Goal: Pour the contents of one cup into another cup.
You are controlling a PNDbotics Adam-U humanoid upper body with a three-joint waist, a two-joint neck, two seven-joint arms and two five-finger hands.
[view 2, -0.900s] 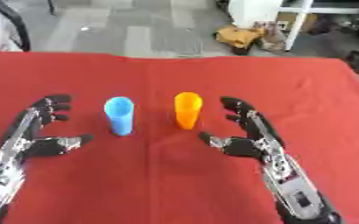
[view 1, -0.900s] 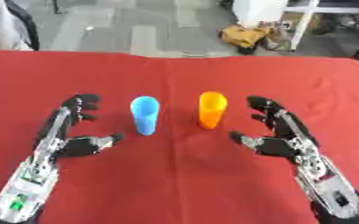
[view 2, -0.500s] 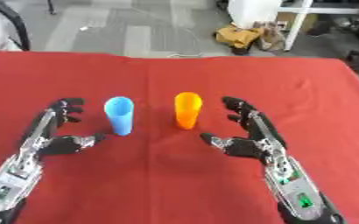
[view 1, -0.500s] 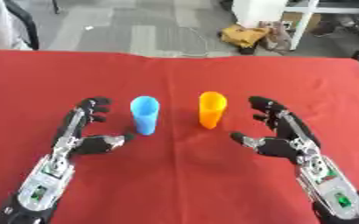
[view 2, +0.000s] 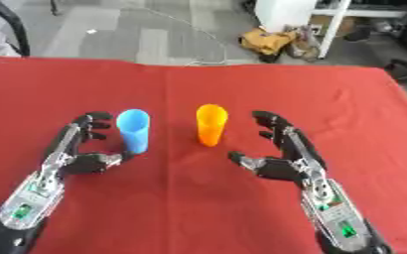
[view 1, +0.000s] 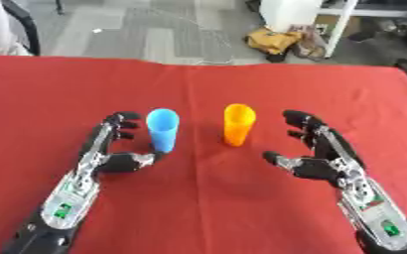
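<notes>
held above the red tablecloth (view 1: 198,208), both my hands hover with palms turned toward the middle and fingers spread. my left hand (view 1: 116,149) sits just beside the blue cup (view 1: 163,129): its fingers reach up along the cup's left side and its thumb tip points at the cup's base, very near it or touching, i cannot tell which. the fingers are only slightly bent, not wrapped round the cup, so that hand is released and holds nothing. my right hand (view 1: 321,154) is to the right of the orange cup (view 1: 238,124), with a clear strip of cloth between them; its fingers are likewise straight and relaxed, thumb stretched out toward the left, gripping nothing.

the two cups stand upright side by side near the middle of the cloth, blue on the left, orange on the right, a small gap apart and not touching. i cannot see what is inside either one. beyond the far edge of the cloth is grey floor (view 1: 137,30), with a heap of yellowish and brown stuff (view 1: 281,42) next to a white leg (view 1: 342,27).
</notes>
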